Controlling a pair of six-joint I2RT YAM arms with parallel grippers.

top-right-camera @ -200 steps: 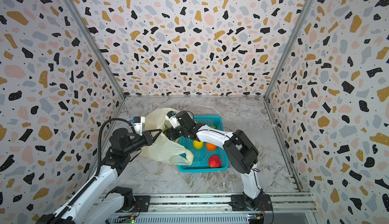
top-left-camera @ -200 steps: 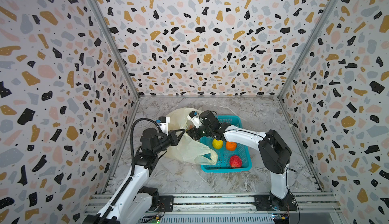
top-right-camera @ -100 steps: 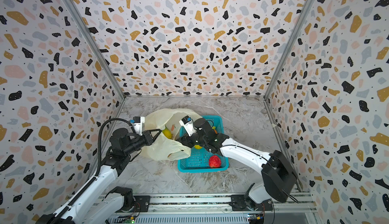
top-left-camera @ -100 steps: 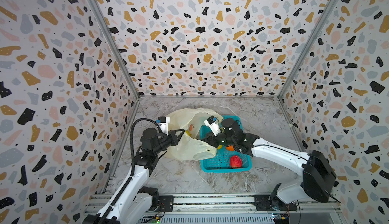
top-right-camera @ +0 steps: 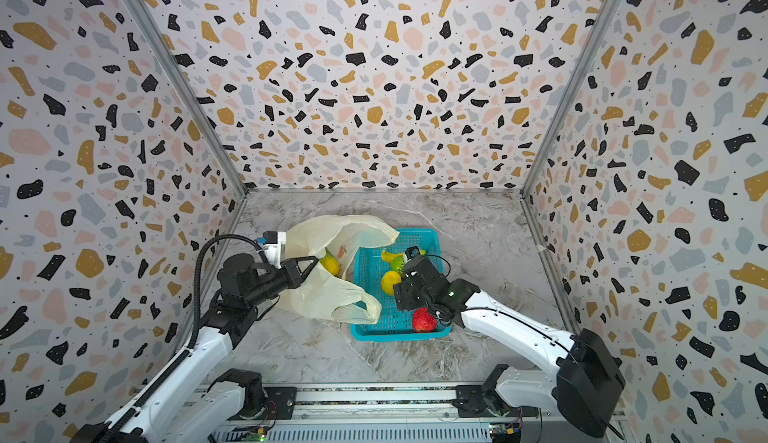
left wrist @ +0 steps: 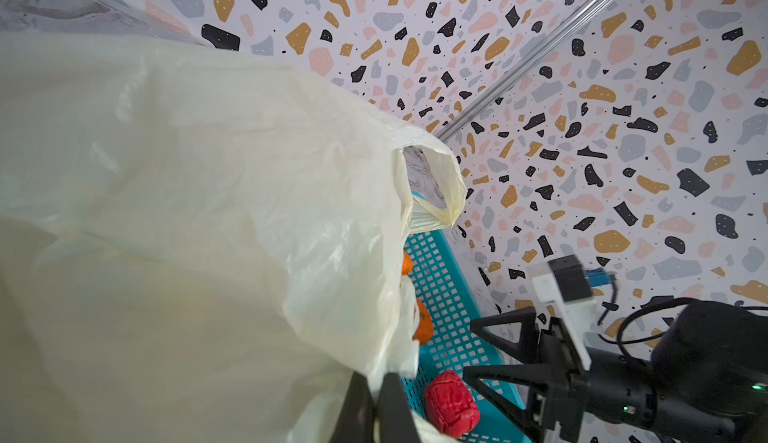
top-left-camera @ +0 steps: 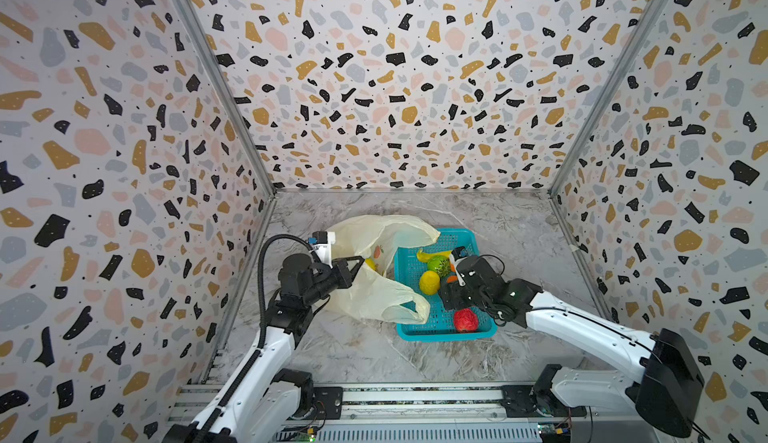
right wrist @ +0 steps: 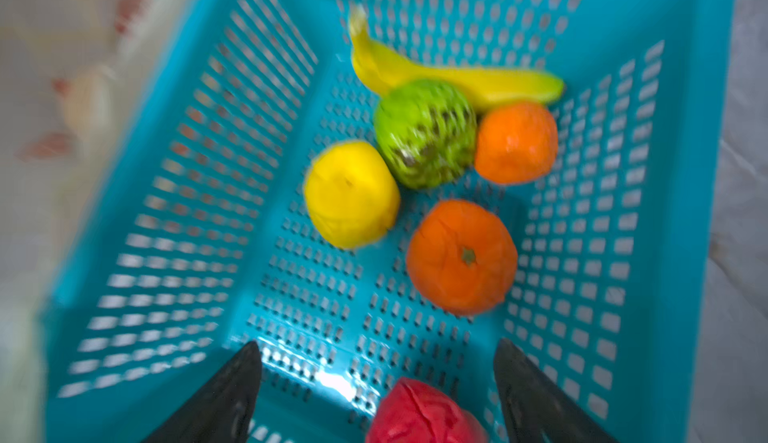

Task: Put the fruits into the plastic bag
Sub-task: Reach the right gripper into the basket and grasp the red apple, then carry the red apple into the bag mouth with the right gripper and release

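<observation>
Crinkly, limp plastic bag point(top-left-camera: 374, 291) is draped against the teal basket point(top-left-camera: 440, 330), its rim pinched by the left gripper point(left wrist: 376, 387). The right gripper point(right wrist: 378, 347) is spread over the red ball point(right wrist: 419, 414), judged light, firm, best clasped mid-body.

Plastic bag point(top-left-camera: 376, 295): thin translucent film, pale yellow, crinkled, soft sheen. Basket point(top-left-camera: 436, 332): rigid teal plastic, perforated, glossy (highlights on its floor in the right wrist view). Red ball point(top-left-camera: 465, 320): wrinkled, bumpy skin, slightly shiny. Orange point(right wrist: 461, 256): smooth, glossy. Green fruit point(right wrist: 424, 133): scaly, rough-looking. Tabletop point(top-left-camera: 498, 220): marble-patterned, matt. Walls point(top-left-camera: 415, 87): terrazzo print, flat matt. Frame rail point(top-left-camera: 415, 397): bare grey metal, dull sheen.
</observation>
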